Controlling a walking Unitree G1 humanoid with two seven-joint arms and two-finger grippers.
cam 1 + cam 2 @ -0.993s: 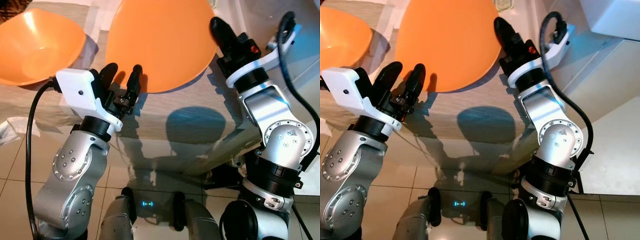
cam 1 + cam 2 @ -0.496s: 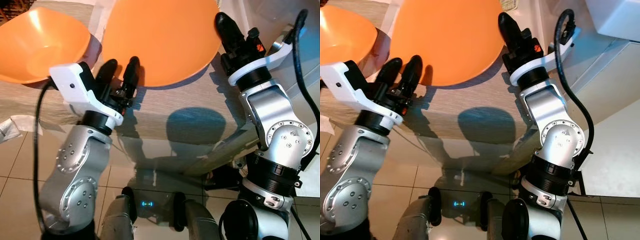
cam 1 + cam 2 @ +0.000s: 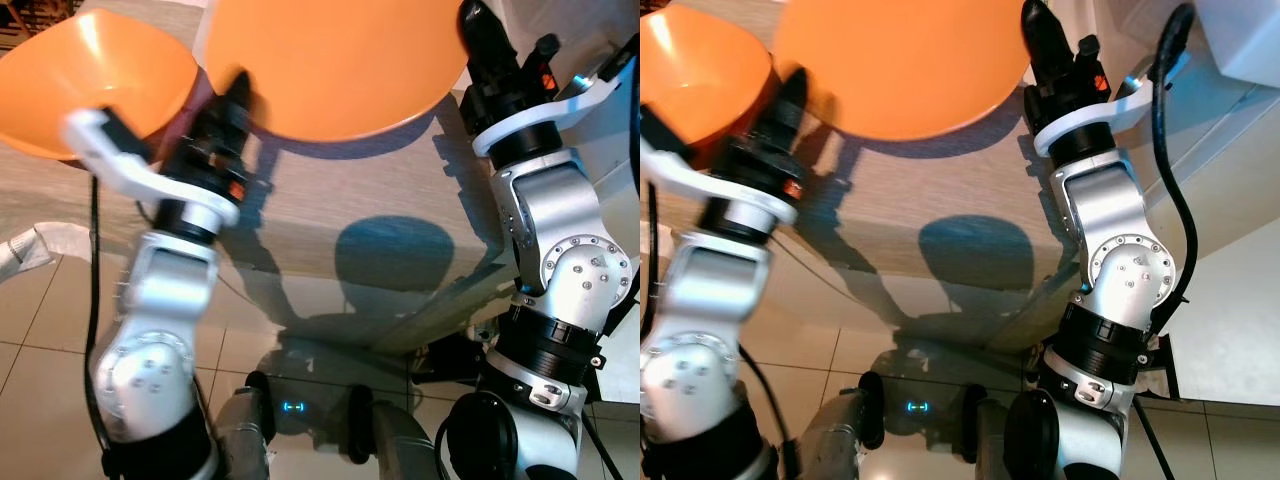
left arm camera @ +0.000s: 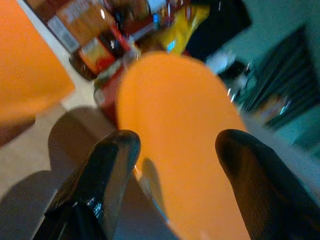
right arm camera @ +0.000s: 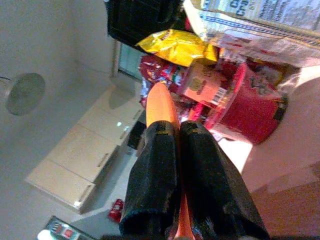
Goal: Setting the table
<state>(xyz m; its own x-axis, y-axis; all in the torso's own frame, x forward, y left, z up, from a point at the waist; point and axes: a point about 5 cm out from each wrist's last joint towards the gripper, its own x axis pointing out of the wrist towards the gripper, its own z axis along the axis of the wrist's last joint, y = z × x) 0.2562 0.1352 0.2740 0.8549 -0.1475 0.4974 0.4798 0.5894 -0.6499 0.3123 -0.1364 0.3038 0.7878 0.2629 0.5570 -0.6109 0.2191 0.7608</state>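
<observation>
Pinching the orange plate (image 3: 330,60) rim, right gripper (image 5: 175,165) fingers clenched; left gripper (image 4: 175,165) fingers spread; labels unreadable.

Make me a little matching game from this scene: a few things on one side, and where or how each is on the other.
1. right tool
2. left tool
3. left bowl
4. red tub

a. fingers apart, near a bowl
b. on the table among snack packets
c. clamped on a plate's rim
d. resting on the table

Pairs: 1-c, 2-a, 3-d, 4-b
</observation>
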